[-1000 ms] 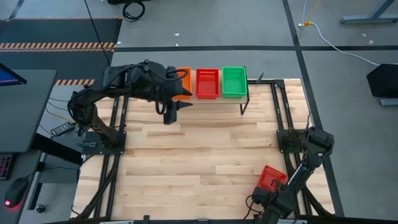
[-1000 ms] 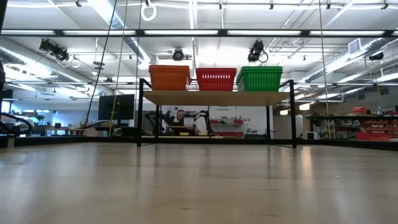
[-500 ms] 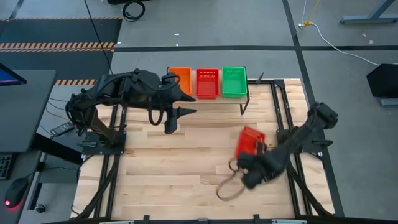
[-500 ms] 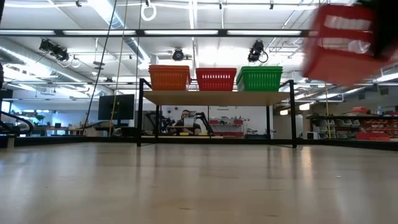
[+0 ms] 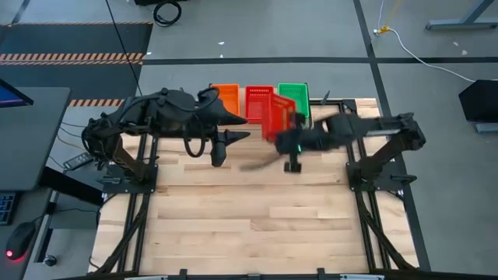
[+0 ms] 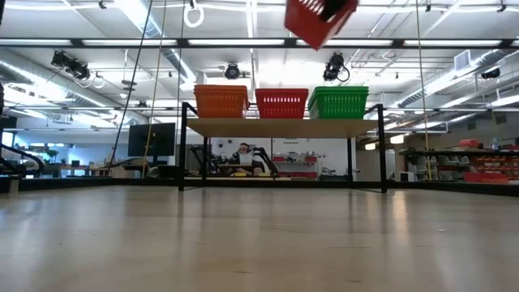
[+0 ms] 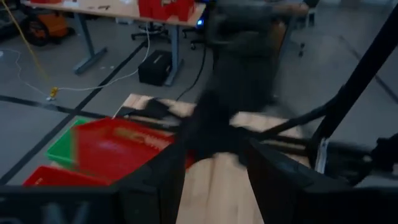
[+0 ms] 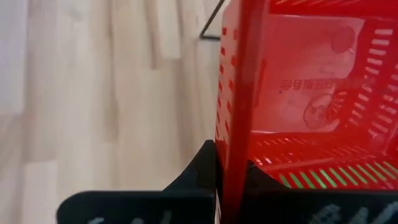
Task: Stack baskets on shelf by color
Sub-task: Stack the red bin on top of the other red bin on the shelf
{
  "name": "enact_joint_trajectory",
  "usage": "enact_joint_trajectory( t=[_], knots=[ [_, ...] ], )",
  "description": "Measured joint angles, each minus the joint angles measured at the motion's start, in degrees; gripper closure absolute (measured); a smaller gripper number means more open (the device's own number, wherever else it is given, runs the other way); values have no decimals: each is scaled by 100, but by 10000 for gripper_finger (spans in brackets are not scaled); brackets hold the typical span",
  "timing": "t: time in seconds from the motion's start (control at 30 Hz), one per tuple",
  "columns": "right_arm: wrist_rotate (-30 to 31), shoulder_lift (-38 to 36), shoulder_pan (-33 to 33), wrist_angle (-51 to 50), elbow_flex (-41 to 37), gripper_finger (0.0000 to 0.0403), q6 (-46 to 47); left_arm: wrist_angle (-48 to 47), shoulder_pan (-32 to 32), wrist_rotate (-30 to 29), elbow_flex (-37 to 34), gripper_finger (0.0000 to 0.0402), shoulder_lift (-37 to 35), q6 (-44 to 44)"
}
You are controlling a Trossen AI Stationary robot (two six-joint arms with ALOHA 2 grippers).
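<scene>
Right wrist view alone shows tool (image 8: 231, 171) pinching red basket (image 8: 298, 93) wall.

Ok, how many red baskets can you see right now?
2. One red stack sits mid-shelf, between the orange and green ones; nested baskets there may be hidden. The other red basket is held high by the right hand.

Two matte black jointed arms, each ending in two dark flat fingers (image 7: 152, 186)

Tilted red basket (image 5: 281, 115) above shelf (image 6: 280, 127)
</scene>
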Motion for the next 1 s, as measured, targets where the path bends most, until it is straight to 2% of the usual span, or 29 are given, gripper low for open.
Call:
enact_joint_trajectory(
  t=[0.13, 0.23, 0.5, 0.73, 1.0],
  knots=[
    [-802, 3, -888, 674, 18, 400, -830, 354, -77, -34, 0, 230, 0, -131],
    [-1125, 30, -1412, 890, 24, 400, -1233, 492, -147, -110, 0, 230, 0, -149],
    [-2158, 365, -2301, 1318, 27, 400, -2056, 479, -295, -668, 0, 230, 0, -252],
    [-2343, 806, -2489, 1364, 25, 400, -2447, 480, -298, -898, 0, 230, 2, -392],
    [-2233, 1008, -2647, 1388, 23, 393, -2496, 483, -296, -1011, -2, 230, 2, -433]
  ],
)
